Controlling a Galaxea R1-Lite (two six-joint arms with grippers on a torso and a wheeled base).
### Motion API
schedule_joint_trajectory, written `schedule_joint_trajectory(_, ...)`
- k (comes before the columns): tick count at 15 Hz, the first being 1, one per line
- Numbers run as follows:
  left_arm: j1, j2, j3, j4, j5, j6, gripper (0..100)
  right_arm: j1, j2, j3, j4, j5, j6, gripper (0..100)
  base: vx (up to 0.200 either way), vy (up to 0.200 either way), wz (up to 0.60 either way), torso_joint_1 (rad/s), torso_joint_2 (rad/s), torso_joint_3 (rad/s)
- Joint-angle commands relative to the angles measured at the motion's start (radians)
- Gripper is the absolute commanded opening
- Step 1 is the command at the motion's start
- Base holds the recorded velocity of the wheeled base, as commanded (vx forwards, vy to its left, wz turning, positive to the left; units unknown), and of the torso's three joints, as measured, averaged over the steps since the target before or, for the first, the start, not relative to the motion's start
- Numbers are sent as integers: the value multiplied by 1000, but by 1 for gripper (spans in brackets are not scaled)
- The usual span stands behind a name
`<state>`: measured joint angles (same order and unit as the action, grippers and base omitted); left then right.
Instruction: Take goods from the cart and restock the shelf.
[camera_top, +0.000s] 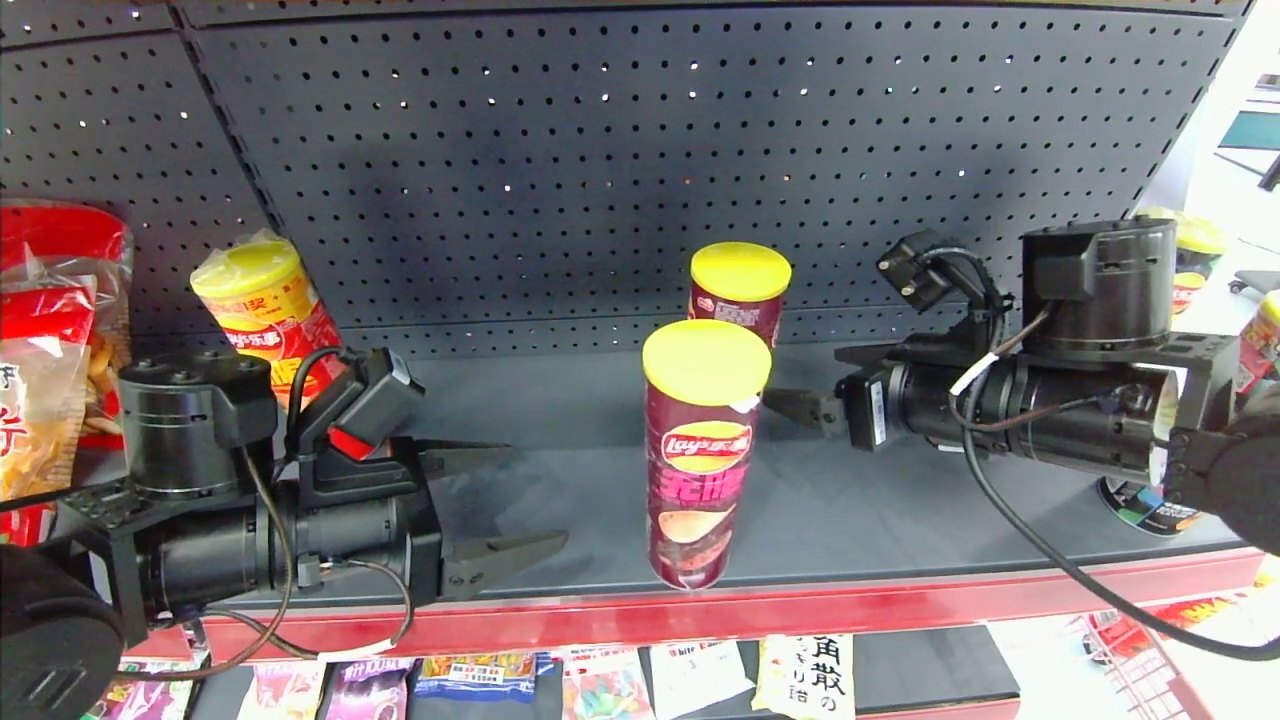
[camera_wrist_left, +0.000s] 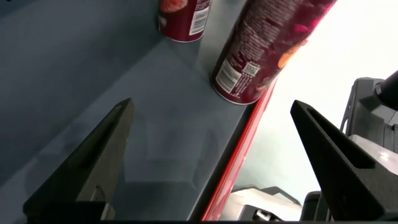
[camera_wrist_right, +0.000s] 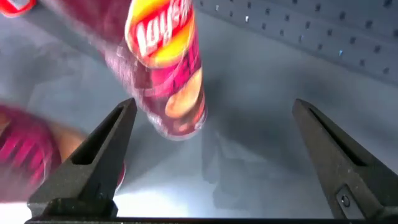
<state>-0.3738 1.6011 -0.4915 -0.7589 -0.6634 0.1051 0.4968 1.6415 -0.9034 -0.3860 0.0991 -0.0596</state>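
Two maroon chip cans with yellow lids stand on the grey shelf (camera_top: 880, 510). The front can (camera_top: 703, 470) (camera_wrist_left: 267, 50) is near the red shelf edge, and the back can (camera_top: 738, 292) (camera_wrist_left: 183, 18) stands close to the pegboard. My left gripper (camera_top: 525, 500) (camera_wrist_left: 211, 109) is open and empty, low over the shelf to the left of the front can. My right gripper (camera_top: 790, 403) (camera_wrist_right: 214, 106) is open and empty, pointing at the cans from the right. In the right wrist view a maroon can (camera_wrist_right: 168, 74) stands ahead of the open fingers.
A red and yellow can (camera_top: 262, 305) leans at the back left, beside snack bags (camera_top: 40, 380) at the far left. A round sticker (camera_top: 1150, 505) lies on the shelf's right end. The red shelf lip (camera_top: 800, 605) fronts hanging packets (camera_top: 600, 685) below.
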Motion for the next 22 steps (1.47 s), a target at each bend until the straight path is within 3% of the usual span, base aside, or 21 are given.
schedule_joint_trajectory(1,0,5,1,0,1,1,100,-1,-42,35,-1,-6,0,100,0,0,0,0,0,0)
schedule_joint_trajectory(4,0,25,-1,0,21,4,100,-7,-95,78,-1,-12,0,100,0,0,0,0,0,0)
schedule_joint_trajectory(7,0,80,-7,0,51,65,100,3,-190,204,-1,-7,-5,100,0,0,0,0,0,0)
schedule_joint_trajectory(8,-7,97,-12,0,56,70,100,8,-235,258,-1,-4,-8,100,0,0,0,0,0,0)
schedule_joint_trajectory(13,-89,178,-82,4,107,70,100,35,-431,442,-1,2,-3,100,0,0,0,0,0,0)
schedule_joint_trajectory(17,-116,260,-147,4,194,70,100,22,-519,474,1,-7,0,100,0,0,0,0,0,0)
schedule_joint_trajectory(22,-154,287,-190,9,219,65,100,-20,-531,474,-1,-4,0,100,0,0,0,0,0,0)
